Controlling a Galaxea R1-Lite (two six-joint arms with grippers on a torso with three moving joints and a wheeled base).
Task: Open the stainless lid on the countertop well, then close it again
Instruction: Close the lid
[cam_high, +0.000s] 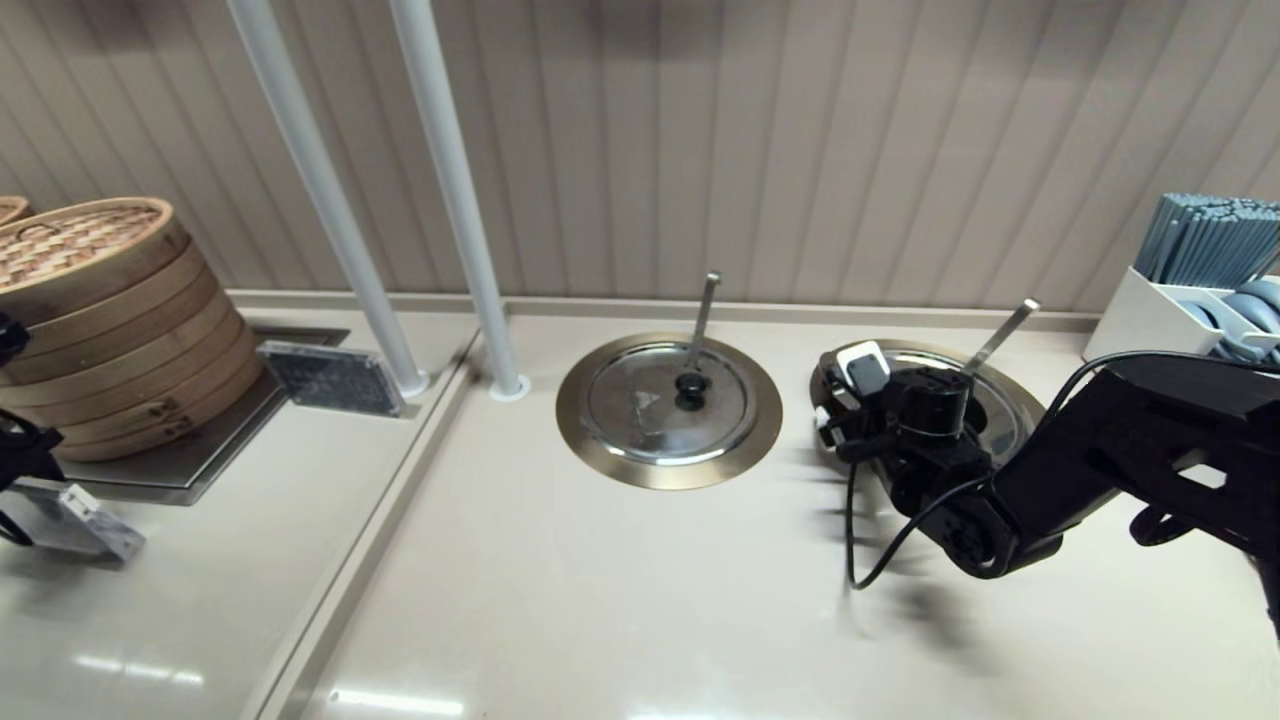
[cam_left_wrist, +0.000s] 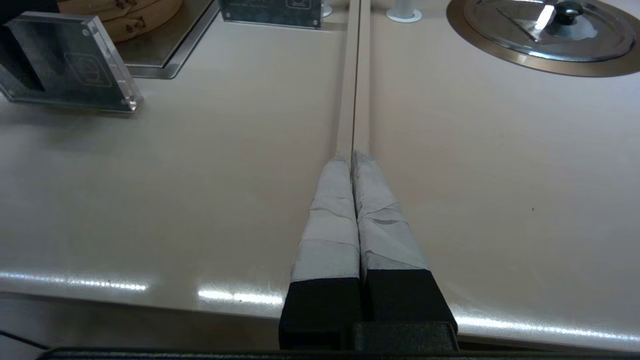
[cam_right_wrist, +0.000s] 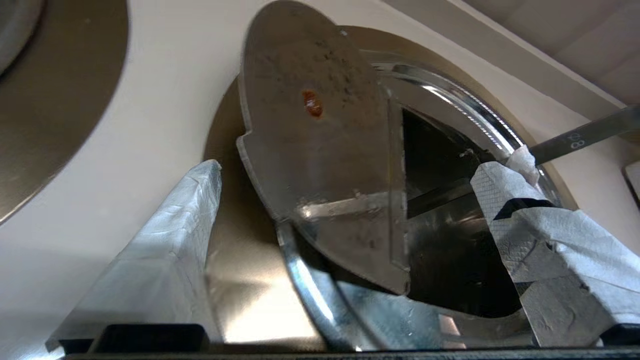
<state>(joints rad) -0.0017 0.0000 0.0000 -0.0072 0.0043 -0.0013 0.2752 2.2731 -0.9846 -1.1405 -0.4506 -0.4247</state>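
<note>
My right gripper (cam_high: 845, 392) hovers over the countertop well (cam_high: 1030, 405), the one with the diagonally leaning ladle handle (cam_high: 1000, 335). In the right wrist view the stainless lid (cam_right_wrist: 320, 150) is tipped up on edge, its dull underside facing the camera. Beside it shows the dark inside of the well (cam_right_wrist: 450, 260). The right gripper (cam_right_wrist: 365, 160) is open, its taped fingers (cam_right_wrist: 165, 240) wide apart on either side of the raised lid, with a gap to it. The ladle handle (cam_right_wrist: 585, 135) pokes out past the far finger. My left gripper (cam_left_wrist: 352, 157) is shut and empty over the counter seam.
The twin lid (cam_high: 668, 400) with its upright ladle handle lies closed to the left of the well. Two white poles (cam_high: 460, 200) rise to the left of it. Bamboo steamers (cam_high: 110, 320) and acrylic blocks (cam_high: 330, 378) sit far left. A white chopstick holder (cam_high: 1200, 280) stands at the back right.
</note>
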